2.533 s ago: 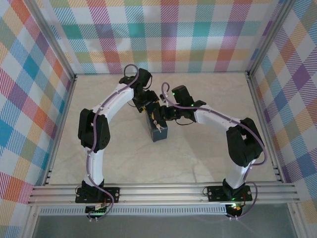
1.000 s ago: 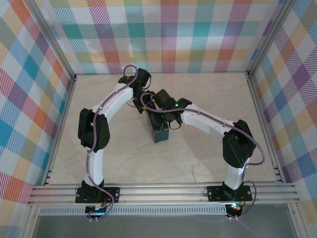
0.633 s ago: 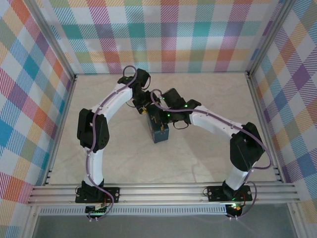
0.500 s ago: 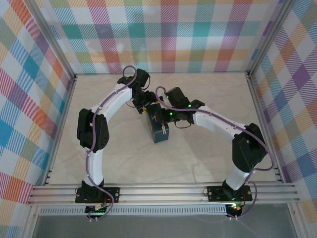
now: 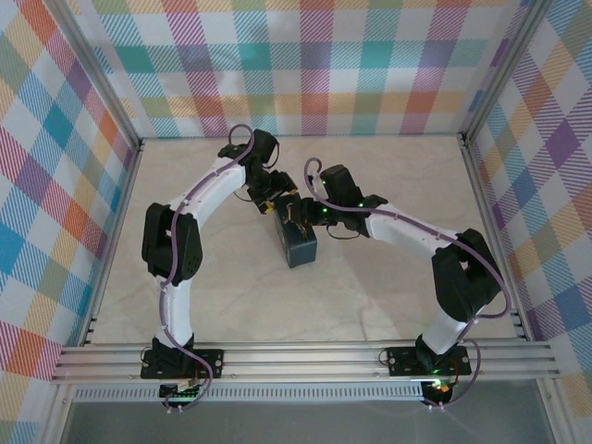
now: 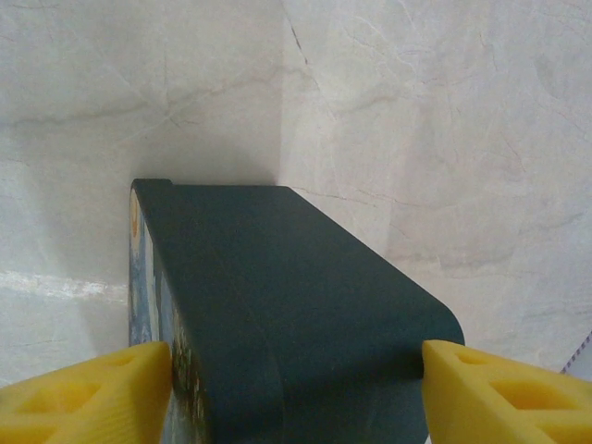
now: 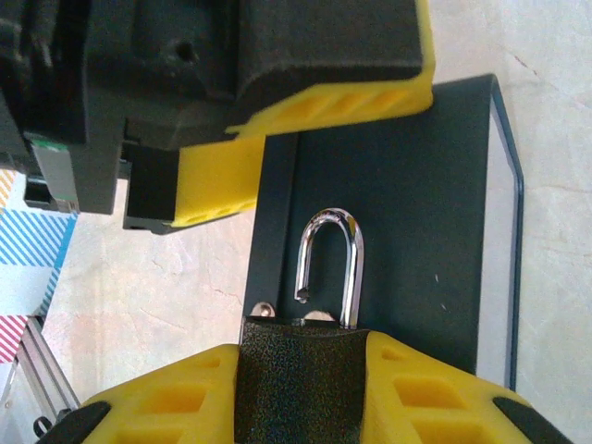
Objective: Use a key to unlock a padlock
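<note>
padlock (image 7: 298, 388): lower centre of right wrist view, pinched in right gripper (image 7: 301, 375), shackle (image 7: 351, 268) one leg free | blue tin (image 7: 407, 231) behind it, clamped wide by left gripper (image 6: 296, 398) | right arm (image 5: 398, 227) further right than a second ago, tin top uncovered

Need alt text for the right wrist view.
The right gripper clamps the padlock by its dark body, silver shackle up, one leg free. Behind, the left gripper's yellow finger sits against the dark blue tin.

Pale marbled tabletop (image 5: 370, 287); plaid multicolour walls (image 5: 324, 65) on 3 sides; aluminium rail frame (image 5: 305, 361) at near edge.
</note>
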Controlling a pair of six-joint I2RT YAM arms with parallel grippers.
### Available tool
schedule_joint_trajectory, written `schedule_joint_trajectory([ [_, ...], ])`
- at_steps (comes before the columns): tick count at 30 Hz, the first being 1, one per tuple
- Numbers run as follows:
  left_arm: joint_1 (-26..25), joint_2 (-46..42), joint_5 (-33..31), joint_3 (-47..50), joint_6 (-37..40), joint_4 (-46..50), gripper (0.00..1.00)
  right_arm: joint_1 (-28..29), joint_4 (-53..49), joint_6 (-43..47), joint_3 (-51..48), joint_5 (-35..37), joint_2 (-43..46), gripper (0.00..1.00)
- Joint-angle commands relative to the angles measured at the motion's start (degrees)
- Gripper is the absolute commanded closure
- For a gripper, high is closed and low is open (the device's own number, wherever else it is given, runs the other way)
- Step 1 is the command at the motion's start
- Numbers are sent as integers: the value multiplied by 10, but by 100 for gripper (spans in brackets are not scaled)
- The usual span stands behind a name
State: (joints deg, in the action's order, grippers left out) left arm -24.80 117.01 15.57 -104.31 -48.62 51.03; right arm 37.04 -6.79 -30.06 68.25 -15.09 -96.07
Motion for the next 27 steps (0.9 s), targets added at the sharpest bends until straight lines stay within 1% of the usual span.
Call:
schedule_joint_trajectory([
  [1,2,19,-3,36,-9,62,32,-1,68,-10,5,-7,-2,70],
  [5,19,14,0,25,-6,61,30,-6,41,0,5,2,20,70],
  [7,28,12,4,3,7,63,28,-19,28,-1,-5,0,43,70],
  [11,39,25,43,-60,42,71,25,-48,-21,17,-16,-8,84,70],
  [14,50,42,78,-90,57,76,23,-80,-51,29,-45,1,116,69],
  [17,62,47,94,-93,57,69,23,-126,-62,33,-92,4,145,68],
  [21,77,34,82,-90,75,72,22,-176,-96,58,-140,40,136,66],
  [24,89,12,65,-80,88,75,22,-193,-84,59,-166,64,116,64],
  [27,98,-14,49,-66,100,78,22,-200,-89,64,-165,86,82,64],
])
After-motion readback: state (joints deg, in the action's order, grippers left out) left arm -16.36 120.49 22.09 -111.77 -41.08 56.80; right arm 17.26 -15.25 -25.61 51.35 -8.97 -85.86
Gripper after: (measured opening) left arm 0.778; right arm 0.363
